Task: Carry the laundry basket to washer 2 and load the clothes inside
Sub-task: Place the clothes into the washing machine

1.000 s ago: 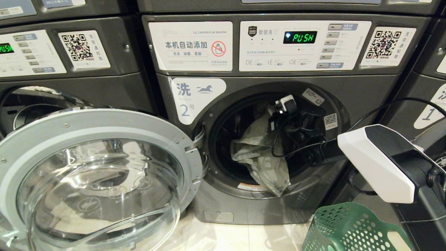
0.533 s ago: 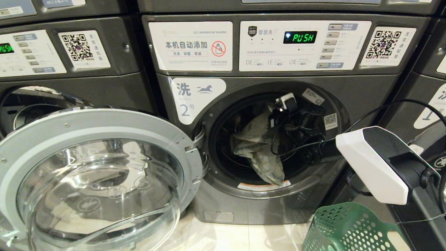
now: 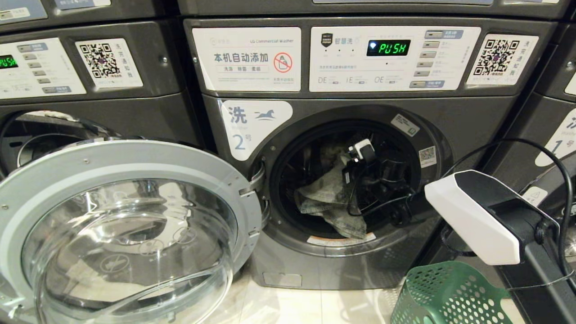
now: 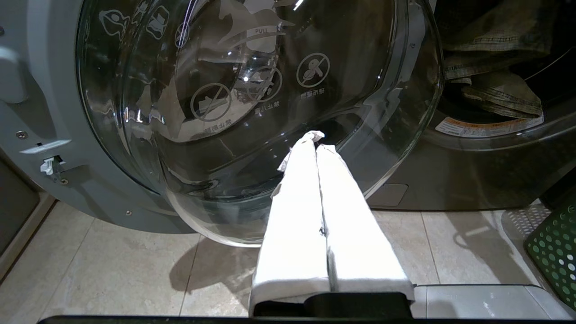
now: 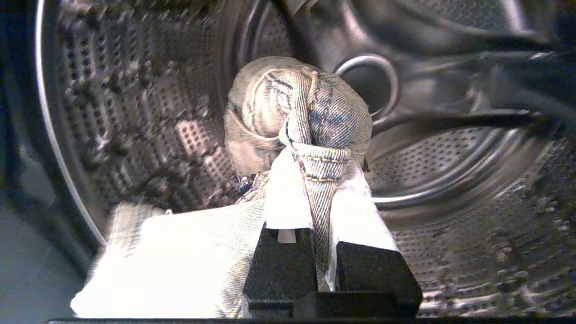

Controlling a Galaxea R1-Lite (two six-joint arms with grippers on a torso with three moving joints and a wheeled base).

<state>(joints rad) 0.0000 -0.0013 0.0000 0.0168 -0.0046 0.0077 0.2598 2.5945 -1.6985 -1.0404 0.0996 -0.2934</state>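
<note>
Right gripper [image 5: 315, 180] clamps the clothes [image 3: 330, 198] inside washer 2 [image 3: 315, 180], fingertips hidden; laundry basket [image 3: 445, 292] cropped at five o'clock; left gripper [image 4: 315, 139] pressed together.

Pale beige glossy floor tiles [image 3: 288, 306] with thin grout lines run along the foot of a row of dark grey metal machines. A neighbouring dark grey front-loading washer [image 3: 112, 112] stands on the left, its small green display lit, and another one labelled 1 [image 3: 555, 135] on the right. Overhead light glares off the tiles.
</note>
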